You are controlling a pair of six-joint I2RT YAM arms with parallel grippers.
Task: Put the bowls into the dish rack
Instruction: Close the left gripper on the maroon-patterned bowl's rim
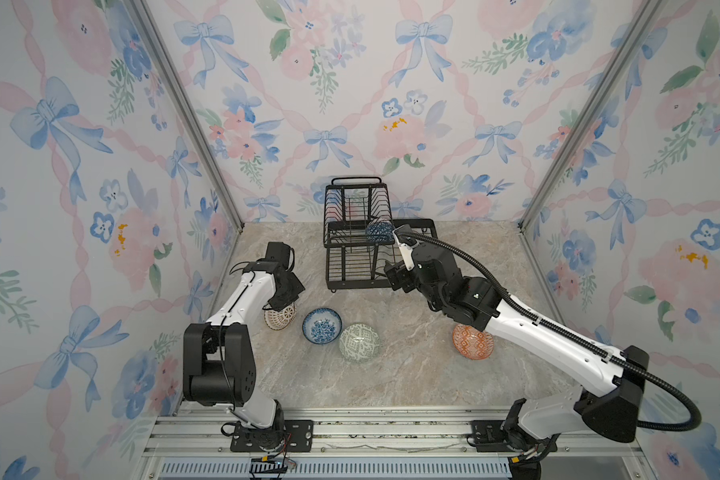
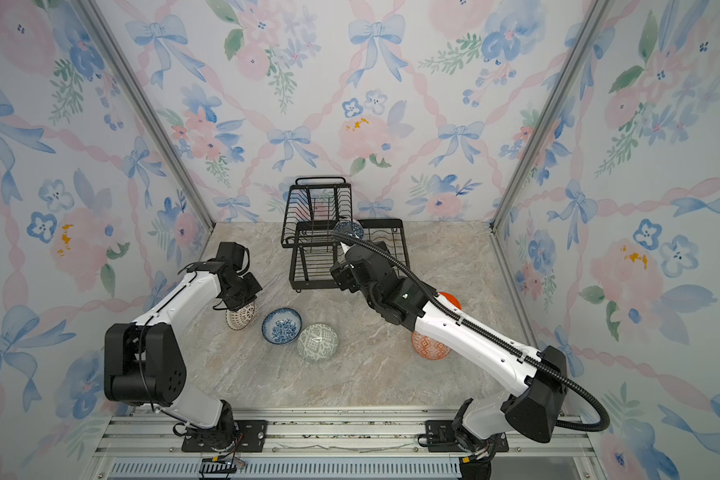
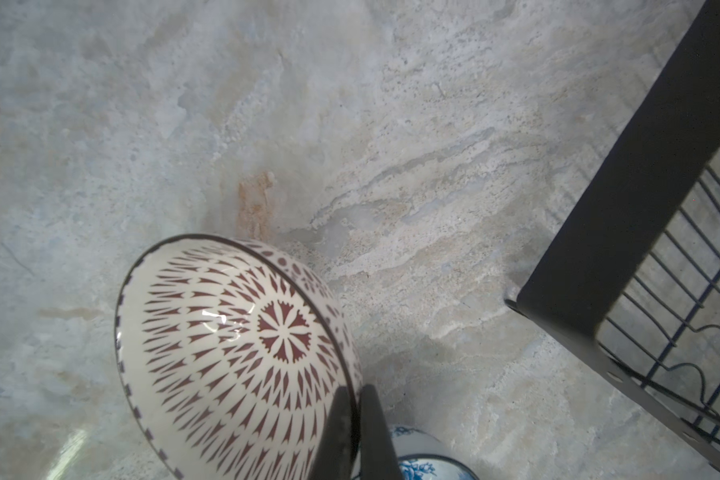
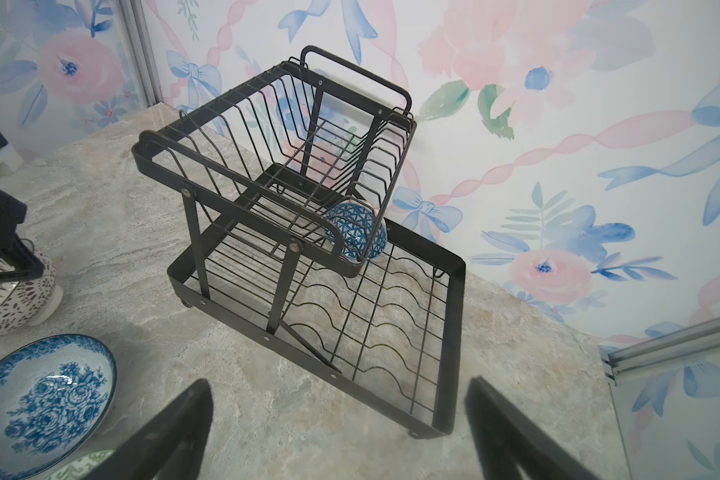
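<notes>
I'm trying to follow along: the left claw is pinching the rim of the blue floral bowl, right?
Not quite. The left gripper is pinching the rim of the red-brown patterned white bowl, as the left wrist view shows; the blue floral bowl lies free nearby.

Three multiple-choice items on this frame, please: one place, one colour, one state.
1. Where is the dark-blue geometric ceramic bowl? A marble table; B lower tier of the black wire dish rack; C inside another bowl.
2. Pattern colour on the white bowl the left gripper pinches? A green; B blue; C maroon.
3. State of the right gripper? A open, empty; B shut on a bowl; C shut, empty.
B: it sits partly under the upper basket's corner. C: maroon marks show. A: fingers apart, nothing between.
</notes>
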